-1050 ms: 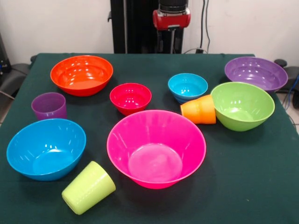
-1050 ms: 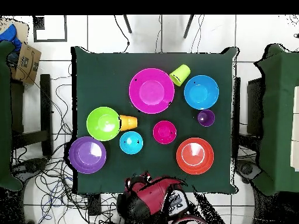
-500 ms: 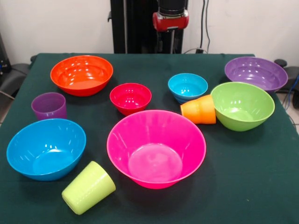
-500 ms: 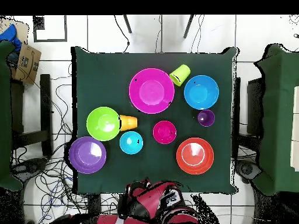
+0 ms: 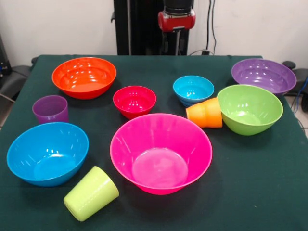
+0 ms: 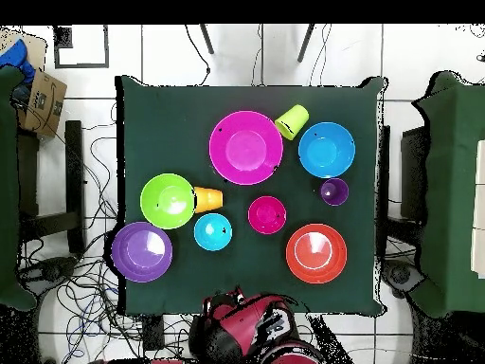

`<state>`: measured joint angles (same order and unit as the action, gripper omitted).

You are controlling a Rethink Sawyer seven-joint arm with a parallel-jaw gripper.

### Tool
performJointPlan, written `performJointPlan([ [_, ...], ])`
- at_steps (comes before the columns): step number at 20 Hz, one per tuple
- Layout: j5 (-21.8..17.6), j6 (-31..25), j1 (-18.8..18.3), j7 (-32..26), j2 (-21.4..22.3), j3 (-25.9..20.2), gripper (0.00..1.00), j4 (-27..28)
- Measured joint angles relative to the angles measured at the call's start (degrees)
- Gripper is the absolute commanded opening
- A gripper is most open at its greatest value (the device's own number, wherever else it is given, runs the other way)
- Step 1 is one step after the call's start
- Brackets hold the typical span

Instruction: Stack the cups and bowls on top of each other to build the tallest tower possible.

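On the dark green cloth-covered table [image 5: 250,192] you see seven glossy plastic bowls and three cups, none stacked. The large pink bowl [image 5: 161,153] sits nearest you at centre, with the large blue bowl [image 5: 47,153] to its left and the lime green tumbler [image 5: 91,193] lying on its side between them, closer to you. The translucent purple cup [image 5: 50,109] stands upright. Note the small red bowl [image 5: 134,101], the large orange bowl [image 5: 84,77], the small light blue bowl [image 5: 193,90], the tipped ridged orange cup [image 5: 205,113] touching the large lime green bowl [image 5: 249,109], and the large purple bowl [image 5: 263,76]. The arm's red and black end [image 5: 177,19] hangs at the top edge.
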<state>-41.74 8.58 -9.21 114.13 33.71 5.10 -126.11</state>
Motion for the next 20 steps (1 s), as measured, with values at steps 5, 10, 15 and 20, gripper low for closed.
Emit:
performJointPlan([
  [5,0.01,0.0,0.04,0.0,0.91,0.31,1.0,0.0],
  [10,0.13,0.0,0.15,0.0,0.99,0.62,1.0,-0.01],
  [15,0.39,0.0,0.38,0.0,1.21,0.71,1.0,0.0],
  [20,0.5,0.0,0.84,0.0,2.02,0.8,1.0,-0.01],
])
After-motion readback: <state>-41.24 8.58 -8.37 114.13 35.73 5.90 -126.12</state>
